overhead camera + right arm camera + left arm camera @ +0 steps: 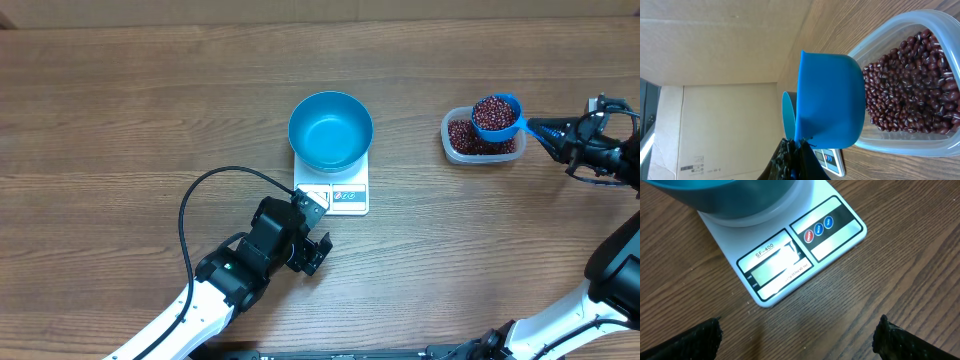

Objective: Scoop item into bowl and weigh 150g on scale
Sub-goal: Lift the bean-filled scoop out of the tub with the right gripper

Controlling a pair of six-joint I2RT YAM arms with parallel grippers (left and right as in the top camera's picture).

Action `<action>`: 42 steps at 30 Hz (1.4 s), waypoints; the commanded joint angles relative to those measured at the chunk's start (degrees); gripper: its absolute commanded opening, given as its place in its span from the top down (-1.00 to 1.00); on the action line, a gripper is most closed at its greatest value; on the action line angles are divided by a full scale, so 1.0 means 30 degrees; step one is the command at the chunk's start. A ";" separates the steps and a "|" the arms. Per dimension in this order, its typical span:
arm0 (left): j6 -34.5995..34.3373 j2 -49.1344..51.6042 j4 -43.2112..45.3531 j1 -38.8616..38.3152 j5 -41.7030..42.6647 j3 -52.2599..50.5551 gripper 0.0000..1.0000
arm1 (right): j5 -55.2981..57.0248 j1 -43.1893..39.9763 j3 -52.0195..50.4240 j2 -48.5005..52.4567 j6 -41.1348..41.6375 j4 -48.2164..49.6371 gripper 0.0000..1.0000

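Note:
The teal-blue bowl (331, 130) stands empty on the white scale (345, 195), whose display and buttons (805, 247) face my left gripper (314, 233). That gripper hovers open just in front of the scale, its fingertips (702, 337) wide apart with nothing between them. My right gripper (548, 130) is shut on the handle of a bright blue scoop (497, 116) heaped with red-brown beans. The scoop (830, 97) hangs over the clear tub (483, 137), which holds more beans (912, 95).
A black cable (215, 195) loops from the left arm over the wooden table. A cardboard wall (725, 70) stands behind the table in the right wrist view. The tub sits well to the right of the scale.

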 commanded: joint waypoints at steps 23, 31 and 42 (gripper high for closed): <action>-0.0175 0.0007 0.0000 0.0073 0.0233 0.0444 -0.99 | -0.1370 -0.0102 -0.0080 -0.0051 -0.0029 -0.0721 0.92; -0.0175 0.0007 0.0000 0.0073 0.0233 0.0444 -0.99 | -0.4430 -0.0022 -0.0073 -0.0058 -0.0022 -0.0721 0.92; -0.0175 0.0007 0.0000 0.0073 0.0233 0.0444 -1.00 | -0.4728 0.0291 0.0743 -0.0597 0.0044 -0.1035 0.92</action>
